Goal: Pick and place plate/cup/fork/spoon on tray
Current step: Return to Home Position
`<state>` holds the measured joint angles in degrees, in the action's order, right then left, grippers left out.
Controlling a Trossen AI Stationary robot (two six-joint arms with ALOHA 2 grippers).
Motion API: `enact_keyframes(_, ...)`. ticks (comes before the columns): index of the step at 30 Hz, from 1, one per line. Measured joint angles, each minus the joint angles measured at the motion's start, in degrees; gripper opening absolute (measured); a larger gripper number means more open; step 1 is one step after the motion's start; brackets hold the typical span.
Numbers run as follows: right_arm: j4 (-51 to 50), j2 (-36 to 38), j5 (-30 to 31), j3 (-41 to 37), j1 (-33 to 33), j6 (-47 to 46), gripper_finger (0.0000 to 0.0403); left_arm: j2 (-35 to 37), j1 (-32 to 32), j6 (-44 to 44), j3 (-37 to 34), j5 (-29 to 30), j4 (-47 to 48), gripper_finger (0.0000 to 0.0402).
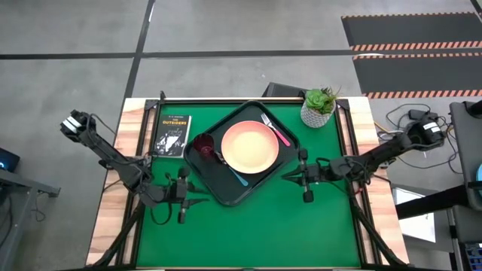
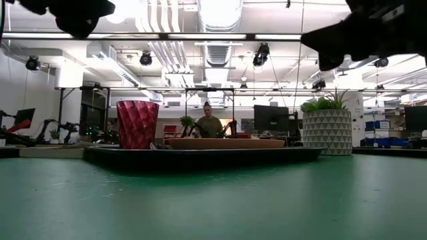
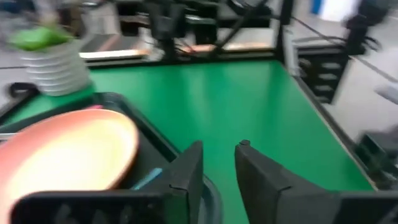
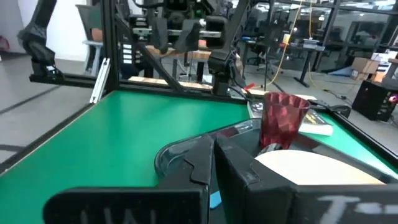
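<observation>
The black tray (image 1: pixel 228 194) lies in the middle of the green table. On it rests the peach-pink plate (image 1: pixel 249 145). The dark red cup (image 1: pixel 204 145) stands upright left of the plate. The pink-handled fork (image 1: pixel 276 132) lies by the plate's far right side, and the blue-handled spoon (image 1: pixel 238 178) by its near left side. My left gripper (image 1: pixel 202 199) hangs open near the tray's near left corner, with nothing between its fingers (image 3: pixel 186 171). My right gripper (image 1: pixel 286 175) is shut and empty beside the tray's right near corner, pointing toward the cup (image 4: pixel 283 118).
A white pot with a green plant (image 1: pixel 318 108) stands at the far right, just beyond the tray. A small black book (image 1: pixel 172 135) lies at the far left. Bare green table stretches along the near side. Wooden borders and metal frame posts edge the table.
</observation>
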<state>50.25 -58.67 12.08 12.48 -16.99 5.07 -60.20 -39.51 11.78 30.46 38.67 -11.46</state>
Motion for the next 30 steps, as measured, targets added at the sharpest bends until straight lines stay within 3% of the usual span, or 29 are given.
enact_keyframes(6, 3.88, 2.93, 0.0, -4.19, 0.0, -0.12, 0.0009, -0.02, 0.33, -5.25, -6.12, -5.15, -11.99, 0.0008)
enact_keyframes(13, 4.81, 3.55, -0.02, -6.29, 0.0, 0.06, 0.0009, 0.01, 3.67, -14.04, -17.06, -15.8, -39.42, 0.0001)
enact_keyframes(18, 4.98, 3.5, 0.0, -6.61, 0.0, 0.81, 0.0009, 0.02, 7.2, -10.62, -23.22, -14.98, -47.23, 0.0)
enact_keyframes(24, 5.38, 3.46, -0.02, -6.78, 0.0, 0.95, 0.0009, 1.3, 8.39, -7.57, -26.58, -5.93, -48.38, 0.0)
enact_keyframes(30, 5.34, 3.47, -0.02, -7.13, 0.0, 1.02, 0.0009, 8.14, 8.39, -7.63, -28.74, -3.85, -48.38, 0.0)
